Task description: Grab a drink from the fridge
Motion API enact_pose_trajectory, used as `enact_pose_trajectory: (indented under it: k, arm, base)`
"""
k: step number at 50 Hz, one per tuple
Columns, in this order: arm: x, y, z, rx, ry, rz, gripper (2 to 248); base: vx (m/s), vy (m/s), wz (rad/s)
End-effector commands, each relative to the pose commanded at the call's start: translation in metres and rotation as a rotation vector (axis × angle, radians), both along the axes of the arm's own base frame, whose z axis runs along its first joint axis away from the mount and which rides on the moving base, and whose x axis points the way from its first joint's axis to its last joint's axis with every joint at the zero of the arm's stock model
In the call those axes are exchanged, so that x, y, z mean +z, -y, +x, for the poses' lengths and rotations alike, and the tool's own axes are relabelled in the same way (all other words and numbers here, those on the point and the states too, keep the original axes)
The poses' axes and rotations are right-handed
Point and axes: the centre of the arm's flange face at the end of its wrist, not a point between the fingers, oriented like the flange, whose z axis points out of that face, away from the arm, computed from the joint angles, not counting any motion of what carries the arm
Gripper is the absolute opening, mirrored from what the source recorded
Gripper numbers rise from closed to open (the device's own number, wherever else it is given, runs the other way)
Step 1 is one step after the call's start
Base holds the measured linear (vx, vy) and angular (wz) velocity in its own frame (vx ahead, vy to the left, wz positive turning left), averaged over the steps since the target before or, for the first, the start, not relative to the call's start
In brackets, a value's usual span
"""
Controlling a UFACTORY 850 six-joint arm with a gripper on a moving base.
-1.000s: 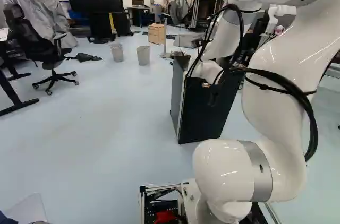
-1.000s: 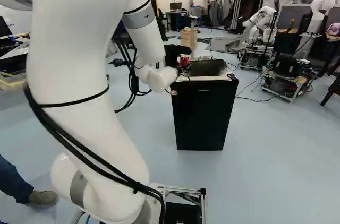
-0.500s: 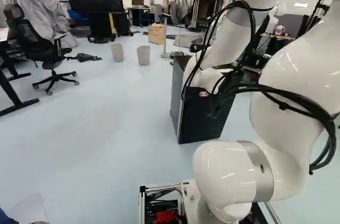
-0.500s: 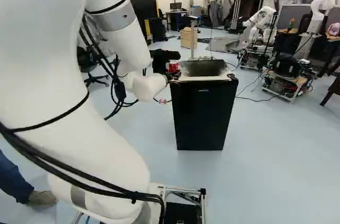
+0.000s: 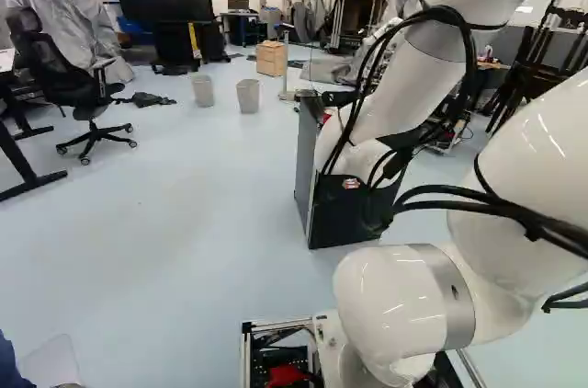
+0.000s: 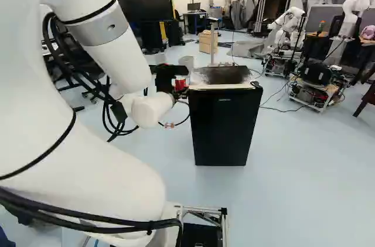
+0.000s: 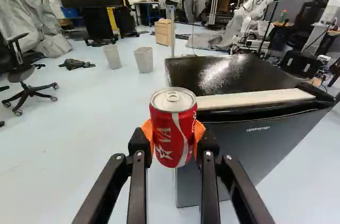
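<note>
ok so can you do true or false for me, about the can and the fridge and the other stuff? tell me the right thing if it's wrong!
1. The gripper is holding a red can. True.
2. The can is lying on its side. False: it is upright.
3. The can is standing on top of the fridge. False: the gripper holds it up, beside the fridge.
4. A bin stands near another bin. True.
5. The chair with wheels is yellow. False: the chair is black.
</note>
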Motion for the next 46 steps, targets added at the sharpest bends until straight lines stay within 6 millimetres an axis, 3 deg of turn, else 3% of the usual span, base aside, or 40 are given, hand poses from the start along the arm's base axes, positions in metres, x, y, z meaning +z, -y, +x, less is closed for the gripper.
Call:
enact_pose_trajectory:
  k: [23,46]
  arm:
    - [-0.012,-0.012,-0.035,0.043,-0.028,-0.003,94]
    - [-0.017,-0.015,-0.048,0.059,-0.038,-0.005,94]
  base:
    - [0.000,0.000,0.000]
    - [0.000,0.000,0.000]
